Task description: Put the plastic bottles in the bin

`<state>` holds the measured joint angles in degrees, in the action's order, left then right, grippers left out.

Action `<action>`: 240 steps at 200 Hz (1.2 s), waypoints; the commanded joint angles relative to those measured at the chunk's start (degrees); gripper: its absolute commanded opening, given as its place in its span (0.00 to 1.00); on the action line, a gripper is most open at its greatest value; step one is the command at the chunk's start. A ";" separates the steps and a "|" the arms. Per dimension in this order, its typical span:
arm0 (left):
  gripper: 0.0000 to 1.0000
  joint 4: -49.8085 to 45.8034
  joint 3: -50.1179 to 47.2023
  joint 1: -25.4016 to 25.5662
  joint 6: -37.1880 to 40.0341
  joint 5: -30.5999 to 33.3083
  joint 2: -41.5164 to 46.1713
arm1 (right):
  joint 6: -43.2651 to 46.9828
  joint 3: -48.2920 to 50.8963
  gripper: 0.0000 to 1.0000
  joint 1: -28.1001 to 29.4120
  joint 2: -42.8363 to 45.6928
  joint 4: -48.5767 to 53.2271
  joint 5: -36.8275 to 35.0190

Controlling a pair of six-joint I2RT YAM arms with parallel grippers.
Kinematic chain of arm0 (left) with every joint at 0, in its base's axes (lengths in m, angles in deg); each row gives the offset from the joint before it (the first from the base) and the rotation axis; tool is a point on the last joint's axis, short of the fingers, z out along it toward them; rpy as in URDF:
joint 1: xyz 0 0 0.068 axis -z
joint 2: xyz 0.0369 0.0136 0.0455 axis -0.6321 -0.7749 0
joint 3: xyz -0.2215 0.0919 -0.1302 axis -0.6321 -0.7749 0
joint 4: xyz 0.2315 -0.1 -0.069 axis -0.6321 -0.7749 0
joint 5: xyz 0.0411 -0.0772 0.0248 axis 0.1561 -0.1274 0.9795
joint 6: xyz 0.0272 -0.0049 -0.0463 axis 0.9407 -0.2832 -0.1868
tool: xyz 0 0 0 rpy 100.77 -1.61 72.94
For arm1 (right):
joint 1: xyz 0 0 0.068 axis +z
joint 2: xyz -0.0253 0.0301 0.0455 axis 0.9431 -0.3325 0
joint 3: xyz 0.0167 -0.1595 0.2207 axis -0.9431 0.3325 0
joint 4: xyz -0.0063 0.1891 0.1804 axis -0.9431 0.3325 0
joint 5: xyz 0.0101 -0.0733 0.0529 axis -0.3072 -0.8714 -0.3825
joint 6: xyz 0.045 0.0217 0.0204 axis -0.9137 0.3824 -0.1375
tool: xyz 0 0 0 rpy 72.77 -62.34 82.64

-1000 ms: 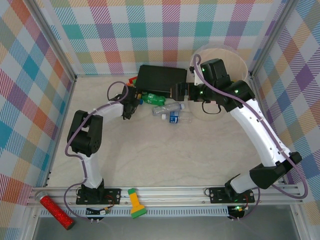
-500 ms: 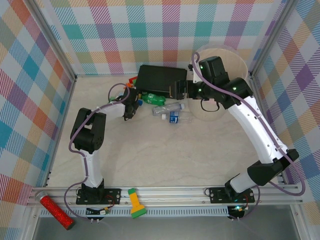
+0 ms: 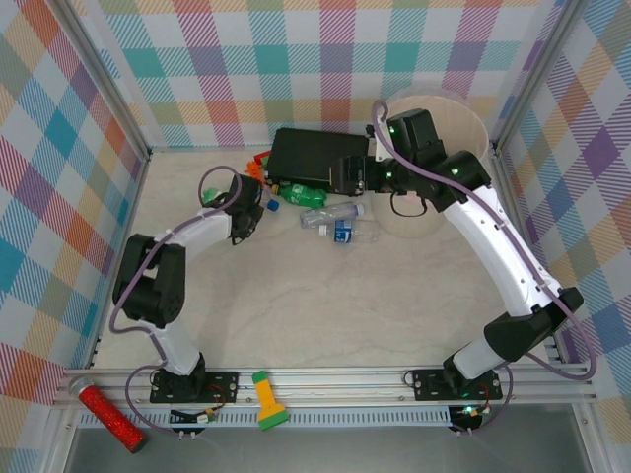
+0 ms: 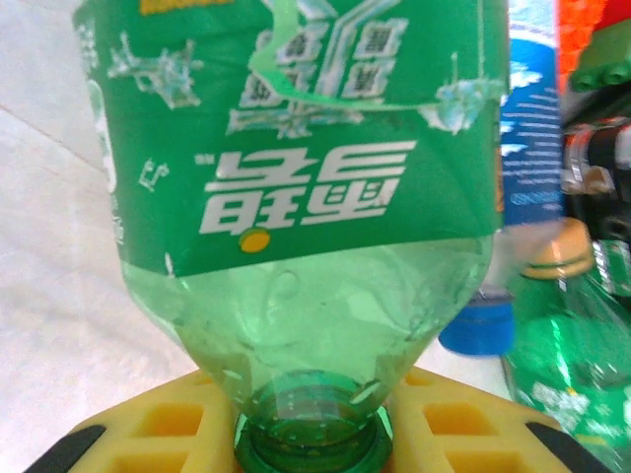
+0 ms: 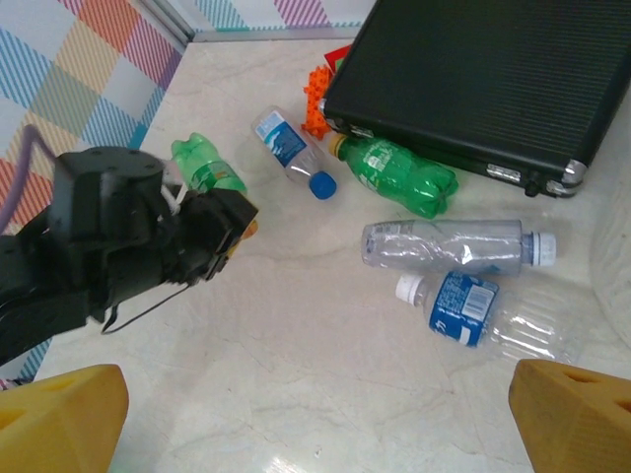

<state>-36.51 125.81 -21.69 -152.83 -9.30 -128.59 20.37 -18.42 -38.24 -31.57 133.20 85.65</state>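
Top external: left gripper (image 3: pixel 246 205) left of the table's centre, well apart from the bin (image 3: pixel 463 106) in the far right corner. Right gripper (image 3: pixel 347 177) is above the right end of the black case (image 3: pixel 315 153). Loose bottles (image 3: pixel 330 214) lie just in front of the case.

Left wrist: yellow fingers (image 4: pixel 158 424) pinch a green bottle (image 4: pixel 306 197) near its neck.

Right wrist: right gripper spread wide, nothing between its fingers; four loose bottles lie on the table below.

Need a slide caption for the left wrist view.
Left hand shut on a green bottle at its neck; a blue-capped bottle lies behind.
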 commanded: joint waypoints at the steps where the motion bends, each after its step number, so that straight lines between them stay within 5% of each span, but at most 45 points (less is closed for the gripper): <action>1: 0.32 -4.01 -1.41 0.84 4.41 -1.92 5.52 | 0.03 -0.51 0.99 0.27 -1.60 -4.48 2.52; 64: 0.31 -8.47 -2.53 4.48 16.32 -9.51 18.68 | -5.65 11.17 0.99 -0.92 2.24 -23.73 5.89; 103: 0.32 -9.05 -1.18 8.09 26.69 -14.29 23.74 | -6.36 8.94 1.00 -2.63 -0.76 -22.31 13.15; 137: 0.32 -9.08 -0.67 9.89 34.51 -19.22 25.38 | -10.70 6.77 0.86 -2.63 -4.50 -21.12 21.84; 177: 0.33 -7.28 0.72 11.46 37.85 -24.29 25.70 | -17.76 8.83 0.76 -2.45 -6.87 -25.39 30.40; 240: 0.33 -6.20 2.36 14.41 37.05 -26.39 24.62 | -23.65 11.15 0.74 -1.01 -9.42 -30.63 32.66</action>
<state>-44.27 125.94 -9.03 -116.92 -33.87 -104.33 0.92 -8.28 -40.10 -39.38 107.54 115.14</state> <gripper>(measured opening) 0.331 0.744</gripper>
